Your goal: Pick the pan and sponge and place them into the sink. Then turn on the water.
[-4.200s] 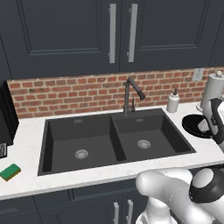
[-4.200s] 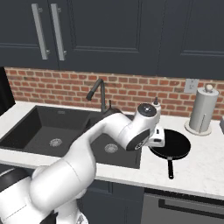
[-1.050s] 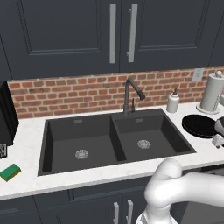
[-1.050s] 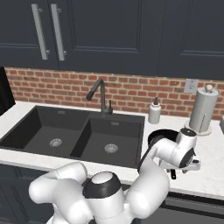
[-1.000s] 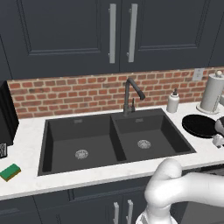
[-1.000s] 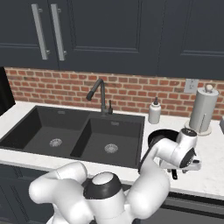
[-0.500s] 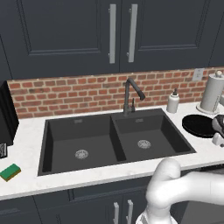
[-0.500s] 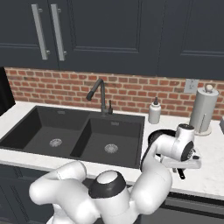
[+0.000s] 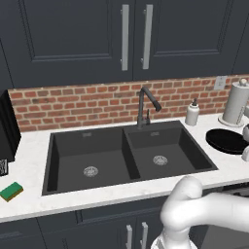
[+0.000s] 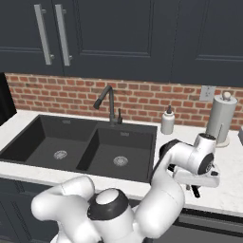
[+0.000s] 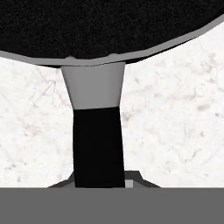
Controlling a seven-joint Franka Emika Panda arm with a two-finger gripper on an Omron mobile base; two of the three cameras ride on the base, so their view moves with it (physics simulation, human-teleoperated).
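Note:
The black pan (image 9: 226, 141) lies on the white counter to the right of the sink (image 9: 127, 153), with the arm covering most of it in the right base view. In the hand view the pan (image 11: 109, 26) spans the top and its black handle (image 11: 97, 148) runs down between my fingertips. My gripper (image 11: 103, 183) is shut on that handle, low over the counter (image 10: 194, 186). The green and yellow sponge (image 9: 11, 191) lies at the counter's far left front. No water runs from the dark gooseneck faucet (image 9: 146, 104).
A white soap bottle (image 9: 192, 113) and a paper towel roll (image 9: 235, 103) stand by the brick wall behind the pan. A black appliance (image 9: 7, 131) stands at the far left. Both sink basins (image 10: 61, 149) hold nothing but their drains.
The jaws have closed on the pan's handle. The pan has shifted a little to the right, and the sponge lies where it was.

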